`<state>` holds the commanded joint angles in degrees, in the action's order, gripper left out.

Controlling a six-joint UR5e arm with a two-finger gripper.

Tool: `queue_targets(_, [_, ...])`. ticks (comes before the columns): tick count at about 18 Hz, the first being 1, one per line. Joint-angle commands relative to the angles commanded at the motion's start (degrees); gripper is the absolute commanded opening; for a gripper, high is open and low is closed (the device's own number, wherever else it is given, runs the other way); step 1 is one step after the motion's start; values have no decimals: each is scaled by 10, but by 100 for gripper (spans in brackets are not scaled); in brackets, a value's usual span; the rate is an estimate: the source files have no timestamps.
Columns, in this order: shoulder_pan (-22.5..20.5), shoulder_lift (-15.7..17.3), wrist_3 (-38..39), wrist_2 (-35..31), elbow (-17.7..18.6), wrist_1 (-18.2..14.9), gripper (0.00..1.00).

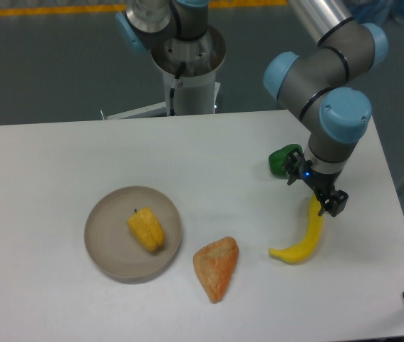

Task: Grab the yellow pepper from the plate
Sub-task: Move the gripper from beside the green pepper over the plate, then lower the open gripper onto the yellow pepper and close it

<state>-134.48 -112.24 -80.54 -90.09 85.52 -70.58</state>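
Hard to make out at the tool end: gripper (332,204) small and dark, seen from above at the right of the table (59,157), two fingers visible, wide apart; nothing visibly held. Hangs over the upper tip of the banana (303,236), hiding that tip; touching it or just above it, cannot tell. Partly hidden behind the wrist and its small blue light: a green item (281,159), only its left portion showing, kind not clear. Cut off by the top edge: the arm's upper links, grey with blue joint caps, and the pedestal base behind the table's far edge. Cut off at the lower right corner: a dark object, not identifiable. Well apart from the gripper, on the left half of the table: the yellow pepper (146,229), lying inside the plate (103,236), slightly right of the plate's centre, tiny dark stem pointing up-left, fully in view with nothing over it. Just beside the plate's right rim, towards the front: an orange-red wedge-shaped item (216,267), pointed end towards the front edge. Between that wedge and the gripper: the banana's lower curved end.
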Motion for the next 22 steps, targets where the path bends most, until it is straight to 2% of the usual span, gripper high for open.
queue_targets(3, [31,9,92,0,5,-1,100])
queue_targets(6, [79,18,238,0,15,-1,100])
queue_targets(9, [122,19,320,-1,20,-2,100])
queue_targets(11, [150,20,377,2,37,-2,100])
queue_targets(14, [181,22,496,17,47,-1,100])
queue_targets(18, [195,25,564,79,58,-1,100])
queue_targets(20, [207,25,616,87,60,1,100])
queue_targets(22, [227,19,671,87,59,18,100])
